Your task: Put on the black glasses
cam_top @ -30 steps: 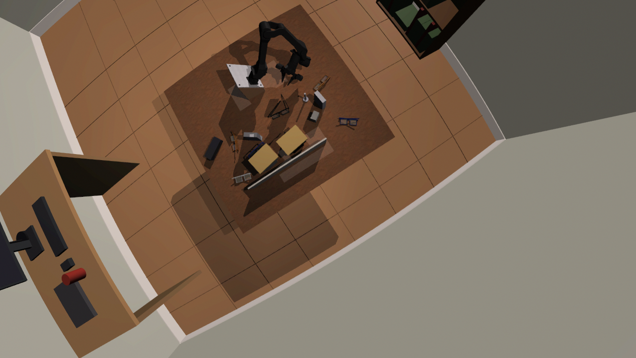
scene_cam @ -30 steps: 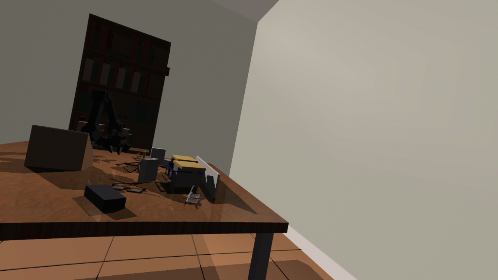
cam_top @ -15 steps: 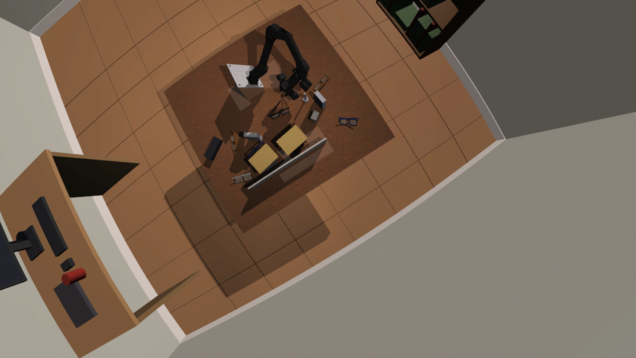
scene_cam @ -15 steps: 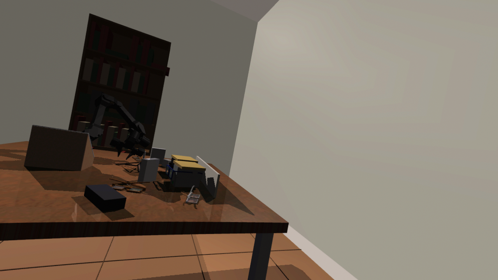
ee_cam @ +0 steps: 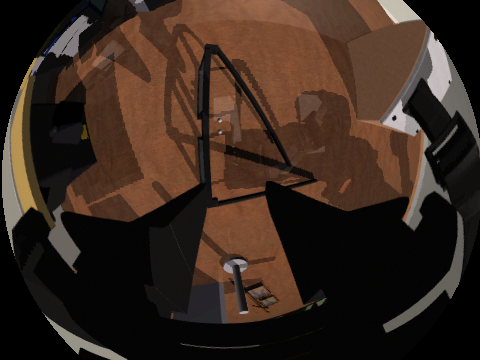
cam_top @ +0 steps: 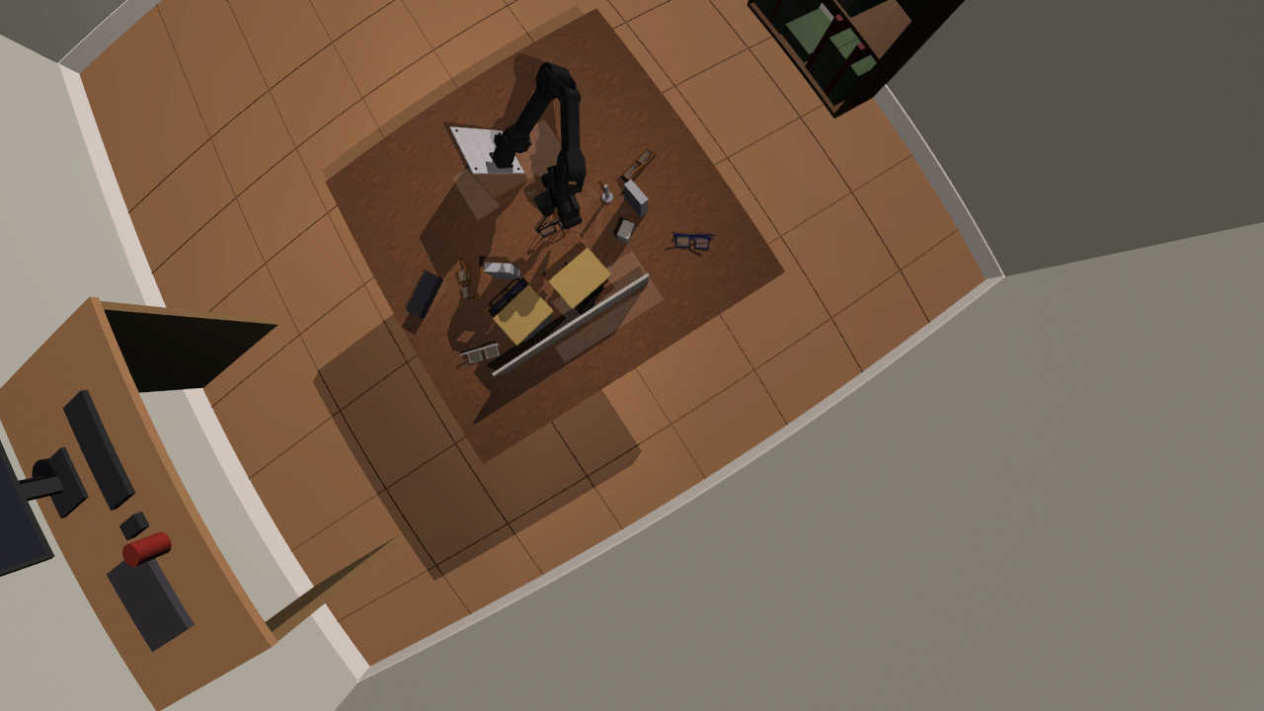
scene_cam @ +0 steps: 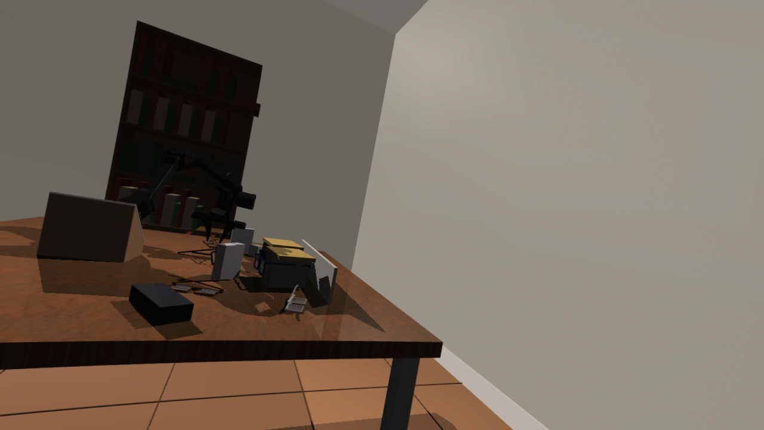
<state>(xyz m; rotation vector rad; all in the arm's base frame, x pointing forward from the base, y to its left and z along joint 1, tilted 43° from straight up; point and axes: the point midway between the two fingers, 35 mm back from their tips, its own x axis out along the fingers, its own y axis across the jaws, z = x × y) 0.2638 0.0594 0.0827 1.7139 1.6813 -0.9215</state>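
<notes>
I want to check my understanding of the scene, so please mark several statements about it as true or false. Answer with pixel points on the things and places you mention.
1. The gripper [cam_top: 555, 222] [scene_cam: 215, 240] [ee_cam: 236, 188] is open. True.
2. The black glasses [cam_top: 549, 229] [scene_cam: 194, 251] [ee_cam: 206, 120] already sit on a head. False: they are on the table.
3. The red cylinder [cam_top: 146, 549] stands upright. False: it lies on its side.
4. The dark box [cam_top: 424, 294] [scene_cam: 160, 303] is apart from the silver glasses [cam_top: 487, 354] [scene_cam: 295, 306]. True.
</notes>
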